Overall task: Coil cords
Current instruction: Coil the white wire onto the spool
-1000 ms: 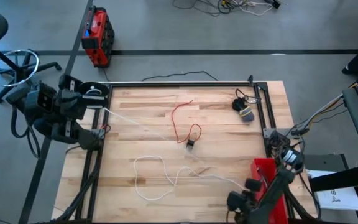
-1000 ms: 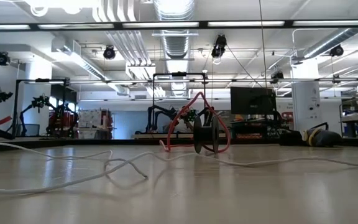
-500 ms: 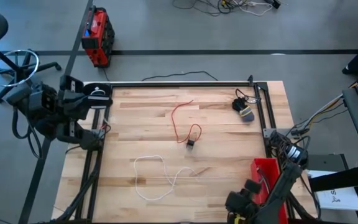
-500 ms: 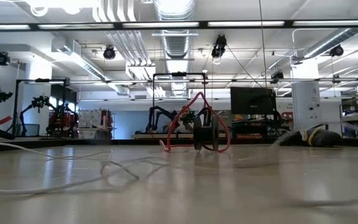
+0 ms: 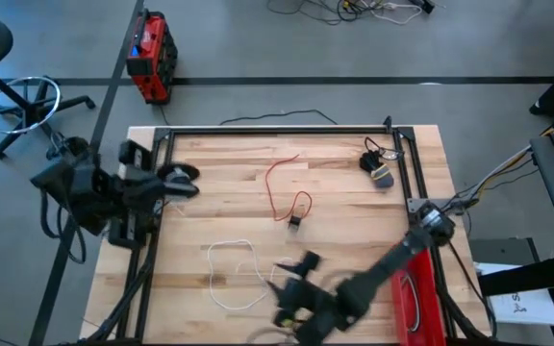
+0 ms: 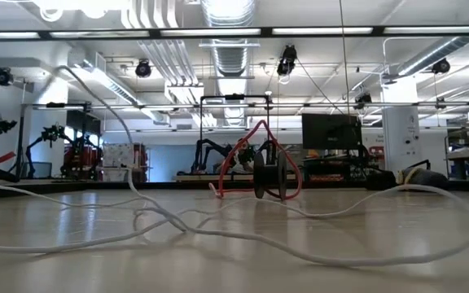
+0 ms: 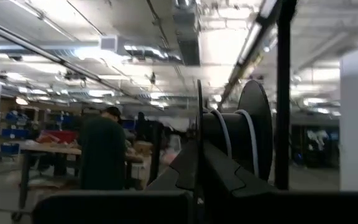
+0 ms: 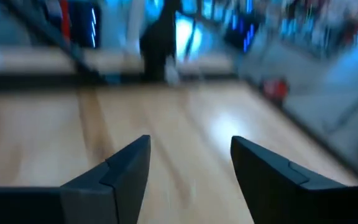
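The white cord [image 5: 227, 248] lies in slack loops on the near half of the wooden table. One strand [image 6: 104, 98] climbs off the table to a black spool [image 5: 176, 176] at my left gripper [image 5: 162, 183], which is shut at the left edge. My right gripper [image 5: 294, 279] hovers open near the front edge, beside the white loops, with only bare wood between its fingers [image 8: 129, 165]. The red cord [image 5: 279, 187] with its black spool [image 5: 294, 223] rests mid-table. A black cord [image 5: 378, 171] lies bundled at the far right. My left gripper is shut on the spool. In the left wrist view its fingers [image 7: 197, 174] meet on a thin dark flange [image 7: 198, 118] seen edge-on, with the cord-wound core [image 7: 232, 134] beside it. The spool is clear of the table, and the white cord hangs slack from it.
A red bin [image 5: 429, 308] sits at the near right corner under my right arm. Black metal rails [image 5: 277, 130] frame the table's far, left and right sides. A red toolbox [image 5: 150, 58] stands on the floor beyond the far left corner. A person shows far off in the left wrist view.
My right gripper has opened, let go of the white cord and swung from the near right corner toward the table's left. The cord, drawn across the table before, now lies slack. My left gripper has carried the spool in over the left edge, lifting a strand.
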